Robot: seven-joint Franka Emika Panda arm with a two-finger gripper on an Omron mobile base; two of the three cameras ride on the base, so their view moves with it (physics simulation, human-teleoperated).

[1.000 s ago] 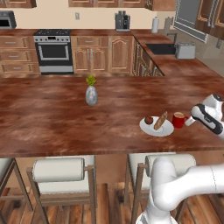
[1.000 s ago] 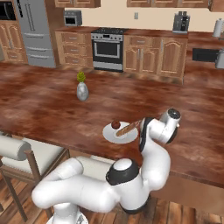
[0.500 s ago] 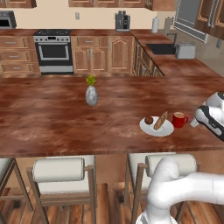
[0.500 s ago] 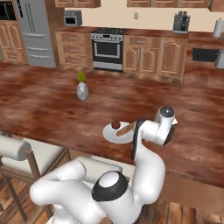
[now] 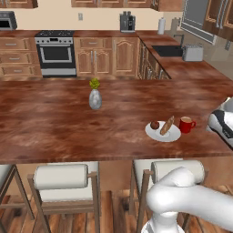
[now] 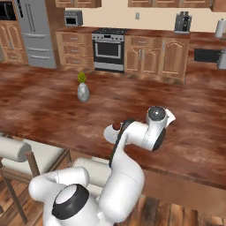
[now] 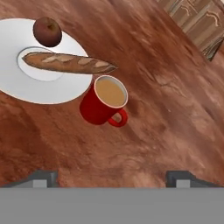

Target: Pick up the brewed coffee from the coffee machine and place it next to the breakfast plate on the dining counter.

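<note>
The gripper (image 7: 112,177) hung empty near the bottom of the hand view, its tips spread wide apart and clear of the mug (image 7: 103,104) at mid-frame. The mug stood upright on the counter (image 7: 166,87), just beside the plate (image 7: 26,83) at upper left. Placement looked done; only drawing the arm (image 5: 223,125), at the right edge, clear seemed left.

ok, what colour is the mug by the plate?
Red mug, light-brown coffee inside; hand view shows it best.
</note>
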